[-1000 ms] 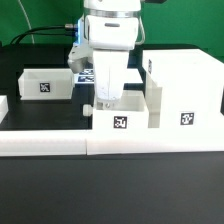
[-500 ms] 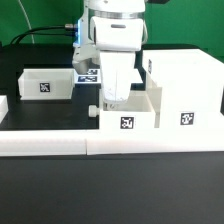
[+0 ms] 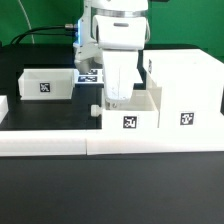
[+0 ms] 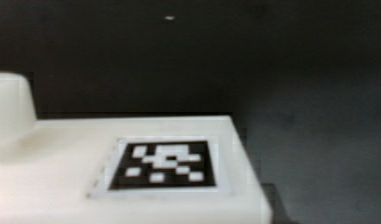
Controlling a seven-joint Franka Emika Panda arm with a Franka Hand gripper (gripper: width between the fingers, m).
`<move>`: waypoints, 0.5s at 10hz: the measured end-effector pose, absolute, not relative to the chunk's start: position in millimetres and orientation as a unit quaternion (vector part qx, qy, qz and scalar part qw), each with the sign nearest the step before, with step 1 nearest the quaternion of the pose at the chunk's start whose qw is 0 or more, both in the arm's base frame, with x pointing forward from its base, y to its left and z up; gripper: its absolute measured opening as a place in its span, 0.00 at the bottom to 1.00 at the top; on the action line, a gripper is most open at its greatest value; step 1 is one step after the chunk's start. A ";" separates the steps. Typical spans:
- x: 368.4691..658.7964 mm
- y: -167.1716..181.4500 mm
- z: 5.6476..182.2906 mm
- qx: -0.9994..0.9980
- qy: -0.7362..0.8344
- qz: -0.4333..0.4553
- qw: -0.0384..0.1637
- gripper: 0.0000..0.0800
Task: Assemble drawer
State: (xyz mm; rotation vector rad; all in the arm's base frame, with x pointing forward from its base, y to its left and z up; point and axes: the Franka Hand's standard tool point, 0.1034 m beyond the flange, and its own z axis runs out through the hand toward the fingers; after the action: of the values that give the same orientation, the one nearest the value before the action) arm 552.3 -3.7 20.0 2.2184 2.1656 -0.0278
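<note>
The drawer [image 3: 186,92] lies in three pieces of smooth, matte white plastic on a black table [image 3: 40,115]. All are square-edged and carry black-and-white tags. The housing [image 3: 190,68] is a tall boxy block at the exterior view's right. A small open-topped tray [image 3: 140,120] stands just beside its lower corner (whether the two touch cannot be made out). This tray has a stubby rounded knob [image 3: 97,111] on the side facing the exterior view's left. A second tray [image 3: 46,84] sits well apart, farther to that left. A long low rail [image 3: 60,146] runs along the front.

The gripper [image 3: 116,99] hangs straight over the small tray beside the housing. Its pale fingers reach down into the open top, on the knob end. The tips are nearly closed, most likely clamped on something.

The wrist view shows a blurred flat white face with a square tag [image 4: 169,165] against the dark table.
</note>
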 end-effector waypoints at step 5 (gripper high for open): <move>548.7 -0.3 17.1 0.711 0.703 -0.013 0.019 0.05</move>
State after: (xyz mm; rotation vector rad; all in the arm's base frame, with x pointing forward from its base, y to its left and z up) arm 548.7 -0.3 17.1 2.2084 2.1813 -0.0408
